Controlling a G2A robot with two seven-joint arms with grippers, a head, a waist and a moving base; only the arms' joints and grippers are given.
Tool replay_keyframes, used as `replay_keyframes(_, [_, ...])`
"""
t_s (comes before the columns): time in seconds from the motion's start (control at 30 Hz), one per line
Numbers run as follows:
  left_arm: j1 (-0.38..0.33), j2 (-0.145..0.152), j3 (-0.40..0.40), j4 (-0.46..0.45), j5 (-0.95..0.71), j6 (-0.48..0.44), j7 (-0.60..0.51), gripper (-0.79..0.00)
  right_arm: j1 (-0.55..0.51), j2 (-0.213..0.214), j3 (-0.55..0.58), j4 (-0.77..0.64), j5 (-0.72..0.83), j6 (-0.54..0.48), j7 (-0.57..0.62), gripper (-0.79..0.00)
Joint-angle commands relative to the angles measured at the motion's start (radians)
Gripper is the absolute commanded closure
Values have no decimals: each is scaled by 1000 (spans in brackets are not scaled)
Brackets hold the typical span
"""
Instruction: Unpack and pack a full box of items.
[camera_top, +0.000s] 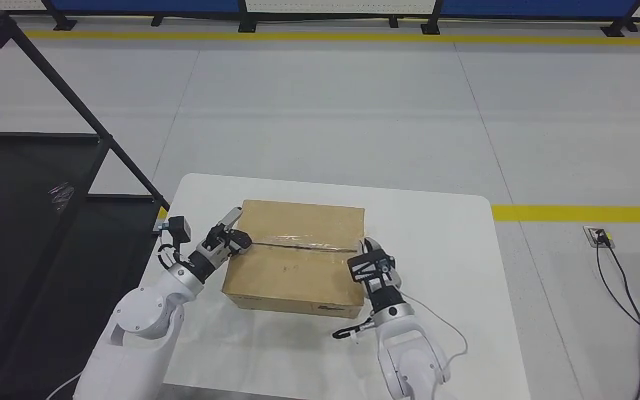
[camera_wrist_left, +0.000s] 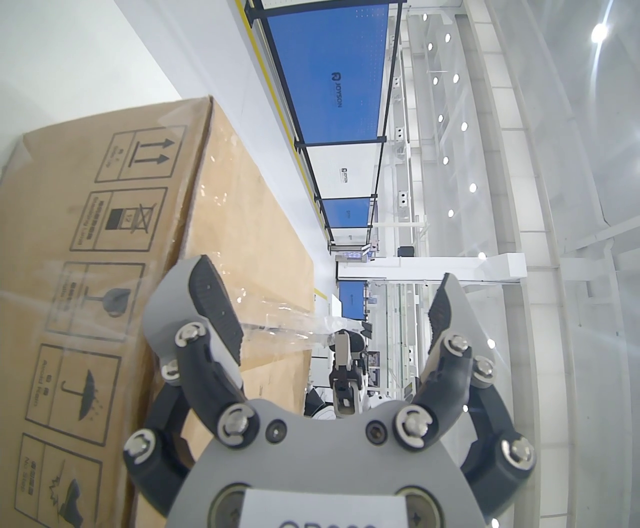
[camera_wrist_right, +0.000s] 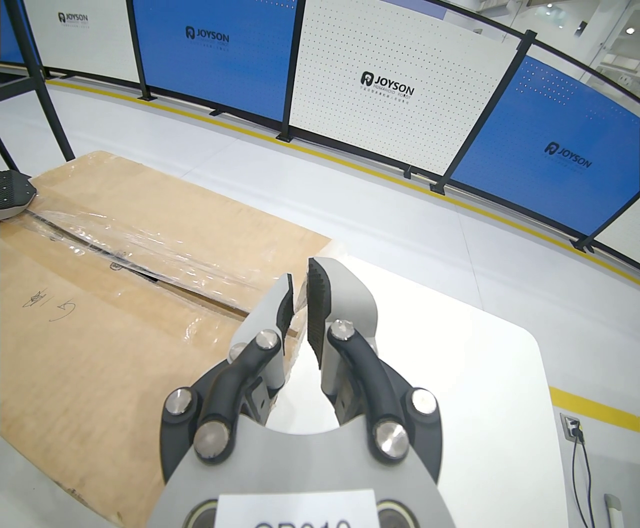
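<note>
A pale grey floor (camera_top: 350, 100) crossed by yellow lines (camera_top: 560, 212) runs out to a fence of blue and white perforated panels (camera_wrist_right: 350, 100). On it stands a white worktop (camera_top: 450, 300) with rounded corners. A closed cardboard box (camera_top: 295, 270) sits on the worktop near its far edge, somewhat toward the left side. Its top flaps meet in a seam covered by wrinkled clear tape (camera_top: 300, 243), which runs from the box's left end to its right end.

The left gripper (camera_top: 232, 238) is at the left end of that seam with its fingers spread wide apart. One pad lies just beside the box's upper edge.

The right gripper (camera_top: 370, 262) is at the right end of the seam. Its fingers are drawn almost together, and a bit of the tape appears to be pinched between them.
</note>
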Motion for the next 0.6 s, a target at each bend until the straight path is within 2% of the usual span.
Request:
replay_keyframes(0.0, [0, 0, 0, 0, 0, 0, 0, -785, -2, 1, 1, -1, 3, 1, -1, -108])
replay_keyframes(0.57, [3, 0, -1, -2, 2, 1, -3, -785, -27, 8, 17, -28, 17, 16, -6, -135])
